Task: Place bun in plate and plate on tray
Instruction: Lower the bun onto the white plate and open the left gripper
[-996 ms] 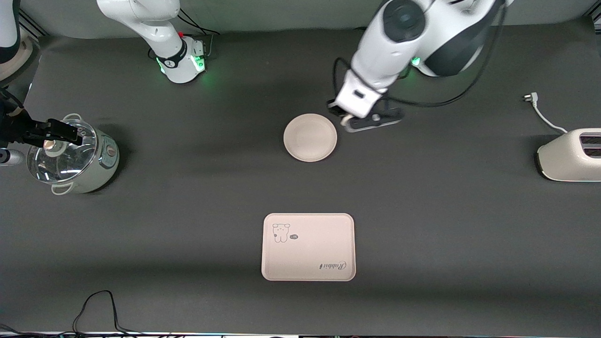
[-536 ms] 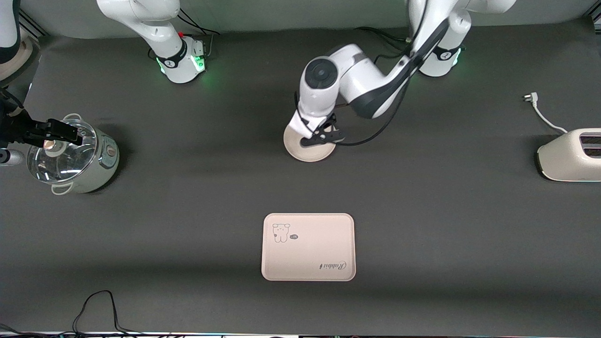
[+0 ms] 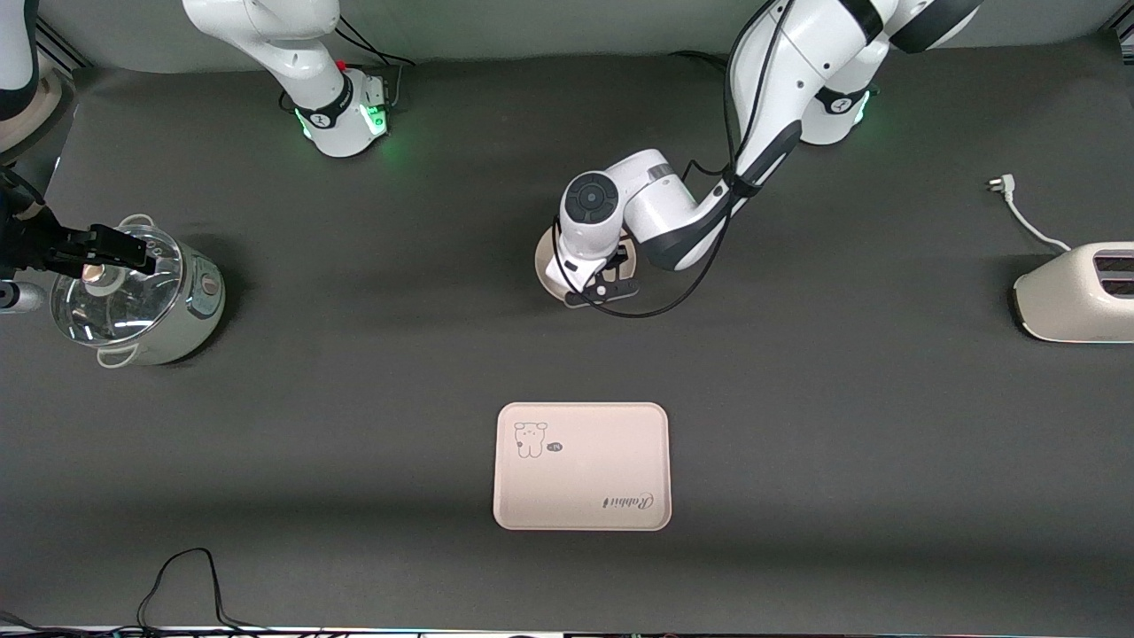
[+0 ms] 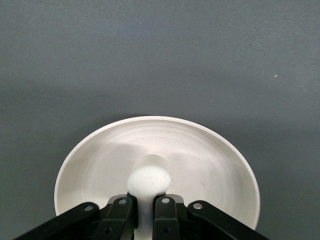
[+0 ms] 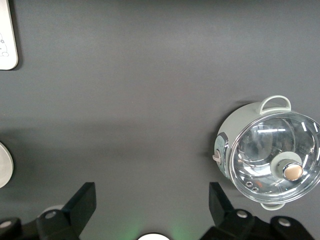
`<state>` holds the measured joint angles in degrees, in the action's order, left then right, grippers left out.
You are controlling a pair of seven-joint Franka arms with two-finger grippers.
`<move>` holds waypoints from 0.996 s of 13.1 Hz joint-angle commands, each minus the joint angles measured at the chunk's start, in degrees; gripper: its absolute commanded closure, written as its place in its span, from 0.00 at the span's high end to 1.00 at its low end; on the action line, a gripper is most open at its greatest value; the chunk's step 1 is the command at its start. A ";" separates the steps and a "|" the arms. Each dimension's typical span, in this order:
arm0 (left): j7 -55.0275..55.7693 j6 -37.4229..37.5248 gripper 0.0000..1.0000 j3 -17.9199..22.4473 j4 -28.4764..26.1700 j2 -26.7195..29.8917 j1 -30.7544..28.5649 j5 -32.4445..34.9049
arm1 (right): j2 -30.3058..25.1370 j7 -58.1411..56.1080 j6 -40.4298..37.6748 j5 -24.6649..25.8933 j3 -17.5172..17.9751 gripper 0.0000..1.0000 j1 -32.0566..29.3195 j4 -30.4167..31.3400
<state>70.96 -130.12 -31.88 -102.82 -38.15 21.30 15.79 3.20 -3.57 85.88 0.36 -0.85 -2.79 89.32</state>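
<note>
The bun (image 4: 149, 179) sits low over the middle of the plate (image 4: 210, 150), pinched between the fingers (image 4: 121, 212) of the left gripper (image 4: 144, 212), which is starting to open; in the left wrist view, at the lower centre of the frame, the rounded white end pokes out past the fingertips with the plate's floor just under it, though whether it touches the dish is hard to tell. In the front view the left arm reaches in from the upper right and covers most of the plate (image 3: 544, 266), a little above the centre of the frame, so only a sliver of rim shows beside the wrist. The tray (image 3: 581, 466) lies well apart, at the lower centre of that view, nearer the camera, with nothing on it. The right gripper (image 5: 152, 210) waits with its jaws spread wide above the table, the pot (image 5: 267, 160) with its glass lid at the right of its wrist view and at the left edge of the front view (image 3: 133, 292); a toaster (image 3: 1076, 292) sits at the right edge. The risk now seems to be in letting go: released from any height, the bun's rounded side could roll to the rim or off, and a soft bun may cling to a finger and lift away with the retreat. Pressing down too far could also tip or shove the light plate.
</note>
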 commanded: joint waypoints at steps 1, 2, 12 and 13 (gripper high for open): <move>1.72 0.30 0.31 0.42 0.69 -0.96 1.02 2.31 | -0.56 -0.12 0.16 -0.45 -0.38 1.00 0.41 0.50; 1.81 0.30 0.63 0.51 0.78 -0.96 1.02 2.40 | -0.56 -0.12 0.16 -0.45 -0.38 1.00 0.41 0.50; 3.48 0.39 1.00 1.20 0.69 -1.66 3.04 3.89 | -0.48 -0.12 0.16 -0.53 -0.38 1.00 0.41 0.50; 3.48 0.30 1.00 1.73 0.60 -1.75 3.48 4.33 | -0.56 -0.12 0.16 -0.45 -0.47 1.00 0.41 0.50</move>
<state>72.63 -130.10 -31.60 -102.89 -39.26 22.84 18.53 3.20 -3.57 85.88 0.36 -0.85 -2.79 89.32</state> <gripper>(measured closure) 0.000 0.000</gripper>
